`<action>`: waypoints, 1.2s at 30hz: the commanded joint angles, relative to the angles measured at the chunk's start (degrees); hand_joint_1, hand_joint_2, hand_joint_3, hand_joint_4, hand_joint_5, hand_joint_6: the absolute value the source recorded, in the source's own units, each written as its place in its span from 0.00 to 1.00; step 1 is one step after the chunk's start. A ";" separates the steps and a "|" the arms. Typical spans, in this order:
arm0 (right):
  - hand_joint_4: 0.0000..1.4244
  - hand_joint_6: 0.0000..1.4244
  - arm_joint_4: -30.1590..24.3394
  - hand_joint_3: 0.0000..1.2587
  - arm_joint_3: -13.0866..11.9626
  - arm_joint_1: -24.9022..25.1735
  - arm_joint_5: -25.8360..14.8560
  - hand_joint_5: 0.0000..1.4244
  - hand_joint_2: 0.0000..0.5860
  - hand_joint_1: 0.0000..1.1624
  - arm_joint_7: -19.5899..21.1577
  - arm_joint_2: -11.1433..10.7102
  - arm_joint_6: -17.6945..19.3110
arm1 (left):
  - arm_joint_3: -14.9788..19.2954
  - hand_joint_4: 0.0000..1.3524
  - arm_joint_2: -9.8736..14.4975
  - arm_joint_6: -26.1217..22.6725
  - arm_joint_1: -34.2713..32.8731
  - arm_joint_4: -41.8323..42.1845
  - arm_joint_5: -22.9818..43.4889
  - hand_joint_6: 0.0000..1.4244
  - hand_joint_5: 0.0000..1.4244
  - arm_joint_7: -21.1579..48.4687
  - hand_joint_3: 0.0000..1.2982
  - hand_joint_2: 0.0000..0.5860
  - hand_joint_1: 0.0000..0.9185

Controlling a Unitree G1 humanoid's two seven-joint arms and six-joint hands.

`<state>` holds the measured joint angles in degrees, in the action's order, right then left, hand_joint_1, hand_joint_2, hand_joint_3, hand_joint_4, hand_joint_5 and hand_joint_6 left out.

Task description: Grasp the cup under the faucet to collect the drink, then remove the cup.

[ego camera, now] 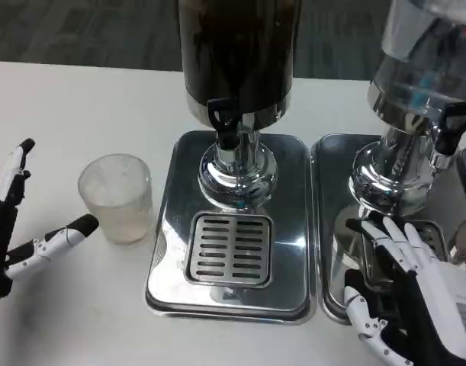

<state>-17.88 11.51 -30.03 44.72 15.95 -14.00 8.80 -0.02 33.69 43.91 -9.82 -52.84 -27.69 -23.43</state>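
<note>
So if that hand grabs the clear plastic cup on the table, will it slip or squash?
The clear ribbed plastic cup looks thin-walled, so a hard squeeze from the open left hand would probably dent it. It seems empty, so likely light and easily nudged over. Its ribbed sides may give some grip.

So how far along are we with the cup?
Nothing is done yet: the clear ribbed plastic cup stands on the white table, beside the steel drip tray, not under the black faucet. The open left hand is beside it, not touching. Grasping, filling and removing remain.
</note>
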 commanded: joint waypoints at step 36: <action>0.05 0.07 -2.49 0.14 -0.31 -0.63 0.17 0.02 0.86 0.21 -1.52 -0.36 -0.30 | -10.18 0.00 -0.60 -0.13 -15.84 -16.57 0.00 0.23 0.11 7.73 0.01 0.03 0.21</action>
<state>-19.10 11.60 -30.29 44.75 14.87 -14.01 8.78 -9.16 33.43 44.58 -24.61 -68.46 -27.29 -16.64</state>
